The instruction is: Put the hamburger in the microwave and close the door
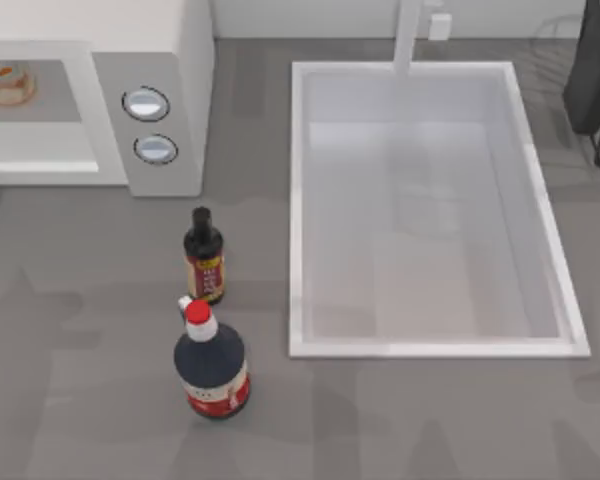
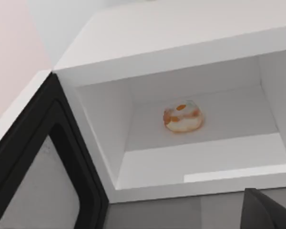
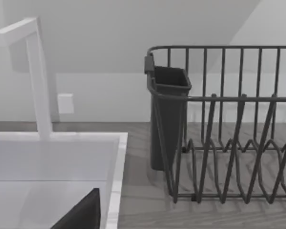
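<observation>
The hamburger (image 1: 5,82) (image 2: 182,116), a small tan-orange bun with reddish and pale filling, lies on the floor of the microwave (image 1: 160,60) (image 2: 181,33) cavity, with nothing touching it. The microwave stands at the table's far left, its two silver knobs (image 1: 150,125) on the grey side panel. The door (image 2: 38,167) stands wide open, swung out beside the cavity, with its dark frame and mesh window turned toward the camera. A dark part of my left gripper (image 2: 267,212) sits in front of the cavity opening, apart from the hamburger. My right gripper (image 3: 81,214) hangs well short of the sink's far right corner.
A white sink basin (image 1: 295,200) (image 3: 117,157) with a faucet (image 1: 408,35) (image 3: 38,71) fills the table's middle and right. A small dark bottle (image 1: 204,255) and a big red-capped bottle (image 1: 210,365) stand left of the sink. A dark dish rack (image 1: 592,70) (image 3: 219,143) is at the far right.
</observation>
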